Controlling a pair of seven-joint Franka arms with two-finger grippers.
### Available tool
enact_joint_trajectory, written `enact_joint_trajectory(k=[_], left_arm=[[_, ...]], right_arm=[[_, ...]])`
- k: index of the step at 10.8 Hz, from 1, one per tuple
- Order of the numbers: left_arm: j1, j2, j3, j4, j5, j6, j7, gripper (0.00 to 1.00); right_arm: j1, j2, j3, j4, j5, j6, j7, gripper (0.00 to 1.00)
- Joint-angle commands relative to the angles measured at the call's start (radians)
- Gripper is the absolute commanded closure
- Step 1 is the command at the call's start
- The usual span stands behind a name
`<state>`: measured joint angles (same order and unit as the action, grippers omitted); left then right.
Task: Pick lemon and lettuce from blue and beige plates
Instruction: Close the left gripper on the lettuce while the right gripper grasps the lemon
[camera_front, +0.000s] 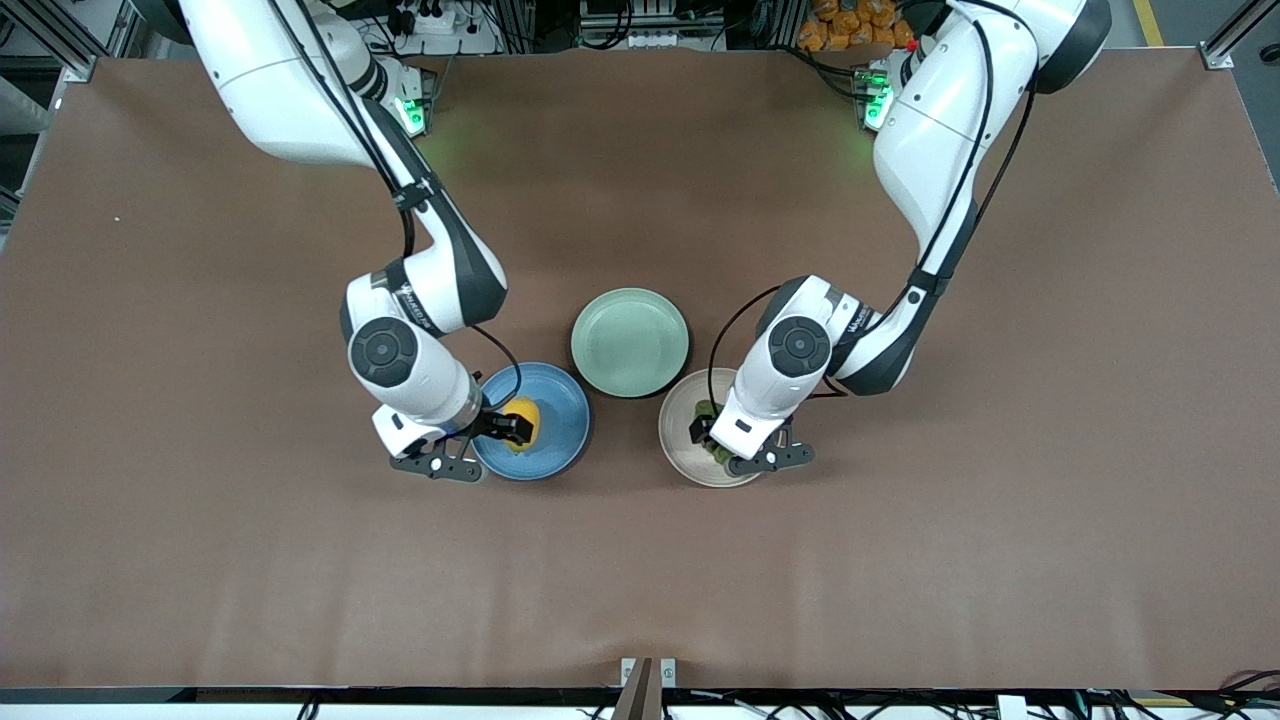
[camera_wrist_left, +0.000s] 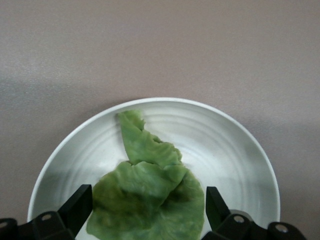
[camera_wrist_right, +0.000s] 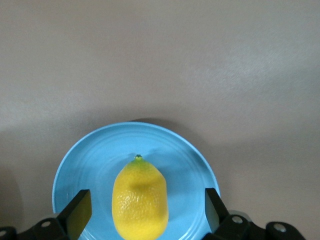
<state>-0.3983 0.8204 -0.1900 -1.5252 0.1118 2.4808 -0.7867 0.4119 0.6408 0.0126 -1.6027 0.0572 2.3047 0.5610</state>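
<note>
1. Three round plates sit near the middle of the brown table: a blue plate toward the right arm's end, a beige plate toward the left arm's end, and a mint-green plate between them, farther from the front camera.
2. On the blue plate lies the lemon, its pointed, green-tinged tip turned away from the wrist camera.
3. Low over that plate hangs the right gripper, its two fingers spread wide, one on each side of the lemon, with a clear gap to the fruit on both sides.
4. On the beige plate lies the lettuce, a wrinkled green leaf folded over itself, with a narrower strip reaching toward the plate's rim.
5. Low over it hangs the left gripper, its fingers likewise spread apart, flanking the broad part of the leaf without pinching it.
6. Nothing is lifted: both items rest on their plates.
</note>
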Motion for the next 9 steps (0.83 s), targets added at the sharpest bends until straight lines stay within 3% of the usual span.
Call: enact_joint_trajectory(k=[1, 2, 3, 4, 9], left_arm=[[-0.019, 0.025, 0.015, 0.017, 0.034, 0.041, -0.042, 0.00], [-0.042, 0.028, 0.039, 0.017, 0.058, 0.065, -0.043, 0.18], [-0.057, 0.028, 0.064, 0.016, 0.058, 0.067, -0.043, 0.72], [-0.056, 0.026, 0.066, 0.013, 0.065, 0.067, -0.042, 1.00], [-0.050, -0.032, 0.066, 0.008, 0.063, 0.029, -0.045, 1.00]], right_arm=[[0.016, -0.007, -0.006, -0.062, -0.002, 0.068, 0.028, 0.00], [0.027, -0.007, -0.006, -0.063, -0.003, 0.068, 0.028, 0.00], [0.030, -0.004, -0.008, -0.063, -0.003, 0.070, 0.045, 0.00], [0.036, 0.005, -0.008, -0.062, -0.005, 0.073, 0.056, 0.00], [0.059, 0.042, -0.011, -0.063, -0.014, 0.114, 0.076, 0.00]])
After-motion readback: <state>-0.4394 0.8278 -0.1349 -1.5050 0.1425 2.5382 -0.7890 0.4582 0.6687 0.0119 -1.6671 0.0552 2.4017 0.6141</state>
